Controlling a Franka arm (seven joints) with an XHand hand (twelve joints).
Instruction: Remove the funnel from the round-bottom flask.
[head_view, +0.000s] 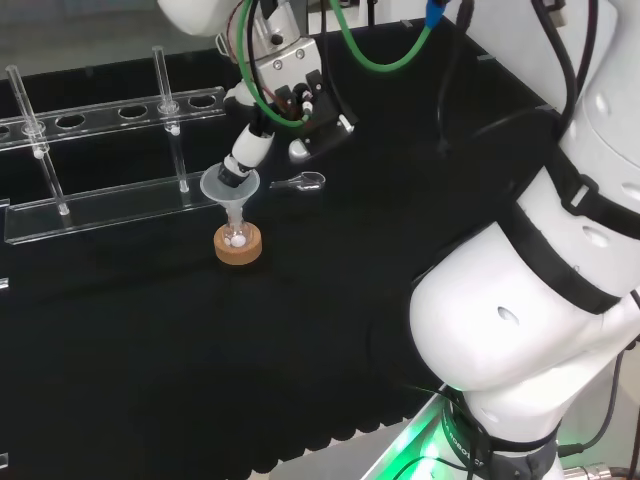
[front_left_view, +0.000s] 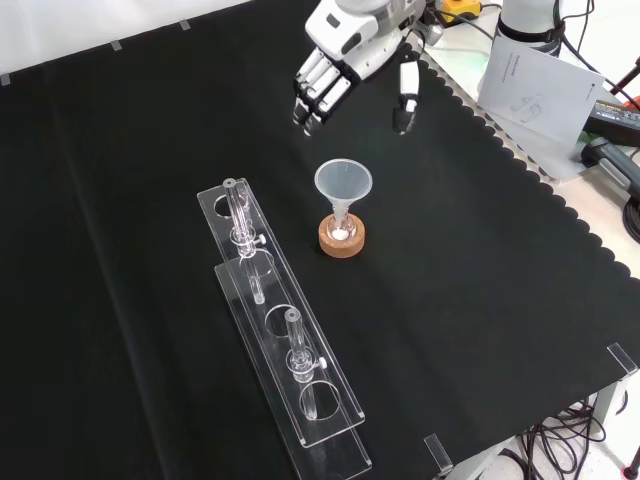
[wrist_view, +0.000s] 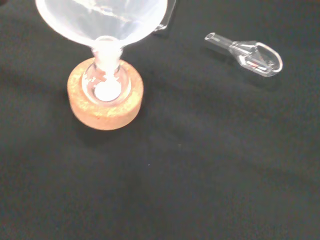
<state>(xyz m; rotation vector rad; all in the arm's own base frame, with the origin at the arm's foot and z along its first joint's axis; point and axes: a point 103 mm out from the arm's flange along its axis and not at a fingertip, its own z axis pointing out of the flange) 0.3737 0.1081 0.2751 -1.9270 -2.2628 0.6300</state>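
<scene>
- A clear funnel (front_left_view: 343, 183) stands upright with its stem in the neck of a small round-bottom flask (front_left_view: 342, 230), seen from the front near the middle of the black-clothed worktop (front_left_view: 480, 300).
- The flask sits in a cork ring (front_left_view: 342, 240); something white lies at its bottom, plain in the wrist view.
- The hand (front_left_view: 345, 45) hangs above and beyond the funnel in the front view, fingers (front_left_view: 318, 90) pointing down and spread apart from the thumb, gripping nothing and clear of the funnel's rim.
- In the head view one fingertip appears right at the funnel's rim (head_view: 230, 185); whether it touches cannot be told from there.
- A small clear glass scoop (wrist_view: 247, 52) lies on the cloth near the flask, apart from it.
- To the left of the funnel in the front view runs a long clear rack (front_left_view: 285, 350) with round holes, holding upright glass tubes (front_left_view: 240, 215).
- The arm's white links (head_view: 520, 280) stand at the right of the head view.
</scene>
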